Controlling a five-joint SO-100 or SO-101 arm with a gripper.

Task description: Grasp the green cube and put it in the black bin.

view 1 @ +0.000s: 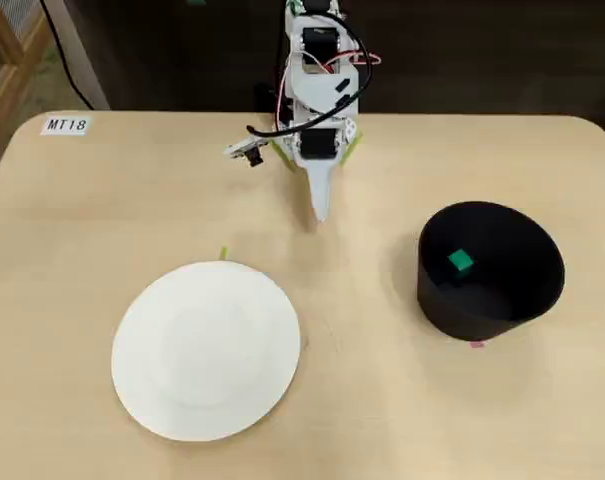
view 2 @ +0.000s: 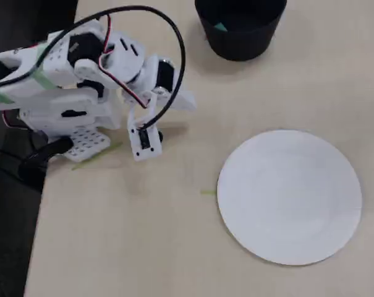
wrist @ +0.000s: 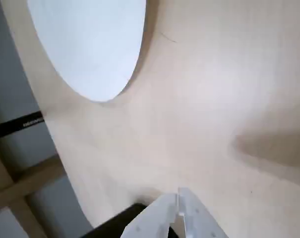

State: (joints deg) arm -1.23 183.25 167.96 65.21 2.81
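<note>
The green cube [view 1: 460, 261] lies inside the black bin [view 1: 482, 318] at the right of a fixed view; in another fixed view the green cube [view 2: 220, 26] shows just under the black bin's [view 2: 239, 43] rim. My gripper [view 1: 320, 212] hangs shut and empty near the arm's base, well left of the bin and above the table. In the wrist view my gripper [wrist: 178, 196] shows its two white fingers pressed together with nothing between them. The cube and bin are out of the wrist view.
A flat round white plate [view 1: 207, 350] lies on the light wooden table in front of the arm, also seen as the plate [wrist: 90, 44] and the plate [view 2: 290, 195]. A label [view 1: 65, 125] marks the far left corner.
</note>
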